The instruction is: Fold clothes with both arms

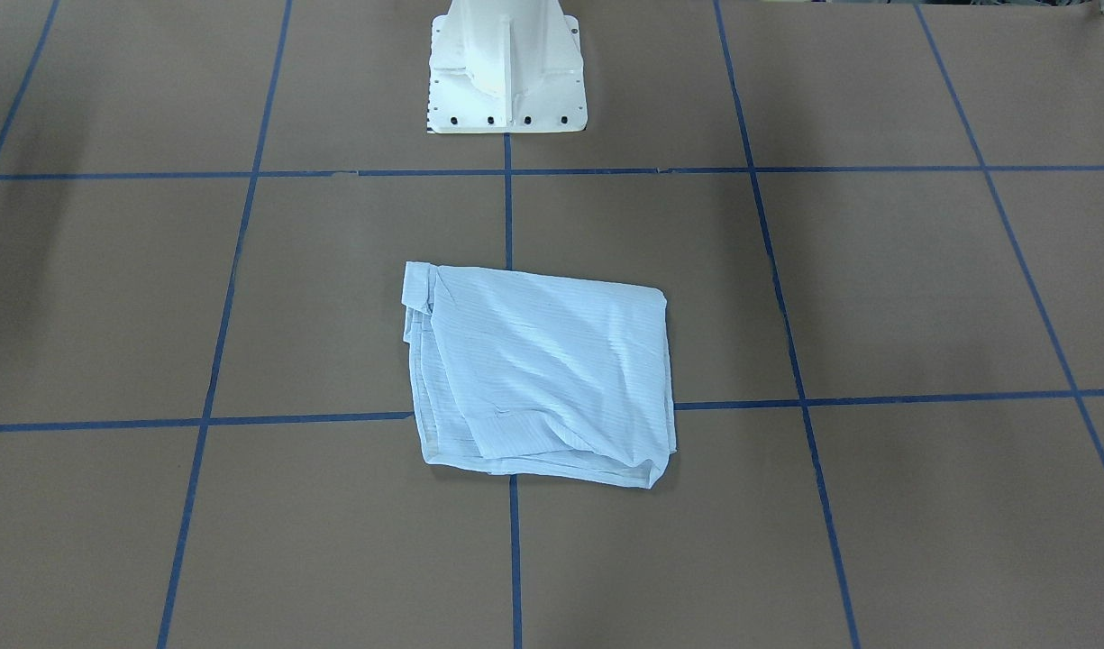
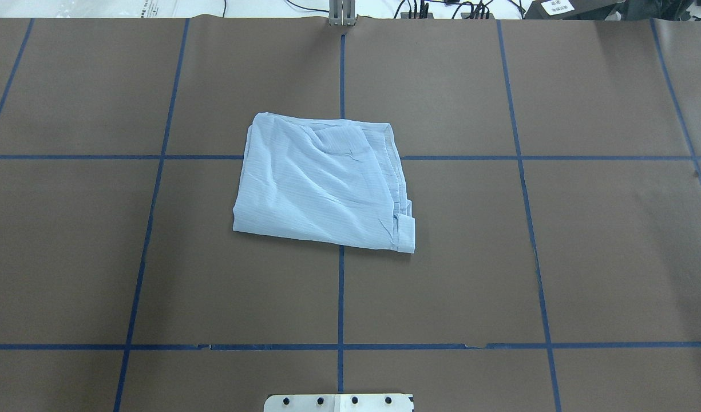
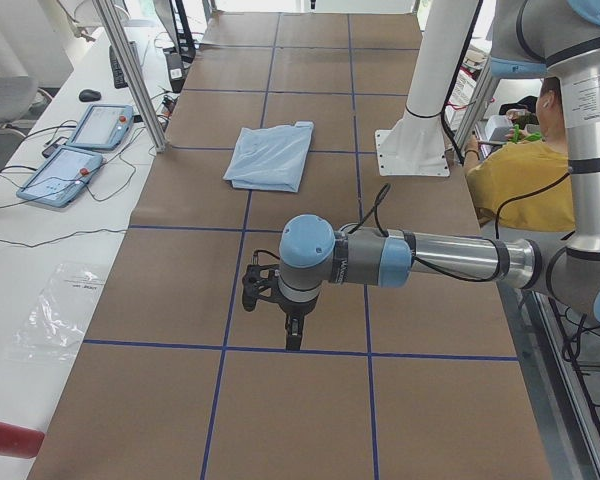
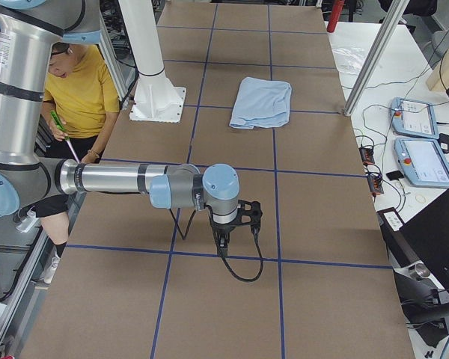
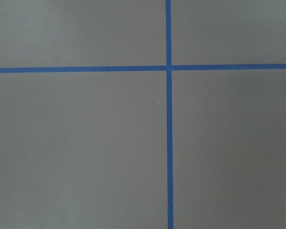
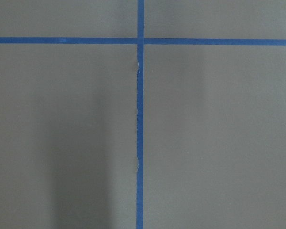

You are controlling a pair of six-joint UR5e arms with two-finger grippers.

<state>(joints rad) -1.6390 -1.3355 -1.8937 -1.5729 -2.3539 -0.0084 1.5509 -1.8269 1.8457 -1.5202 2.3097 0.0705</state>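
Observation:
The pale-blue striped shirt (image 1: pixel 538 370) lies folded into a rough rectangle in the middle of the brown table, also in the overhead view (image 2: pixel 321 183) and both side views (image 3: pixel 270 155) (image 4: pixel 262 101). Neither arm touches it. My left gripper (image 3: pixel 293 335) hangs pointing down over the table's left end, far from the shirt. My right gripper (image 4: pixel 223 243) hangs pointing down over the table's right end. I cannot tell whether either is open or shut. Both wrist views show only brown table with blue tape lines.
The white pedestal base (image 1: pixel 506 72) stands behind the shirt. A person in a yellow shirt (image 4: pixel 75 82) sits beside the robot. Teach pendants (image 3: pixel 80 150) and a metal post (image 3: pixel 130 70) stand along the far table edge. Blue tape lines (image 2: pixel 340 297) grid the table.

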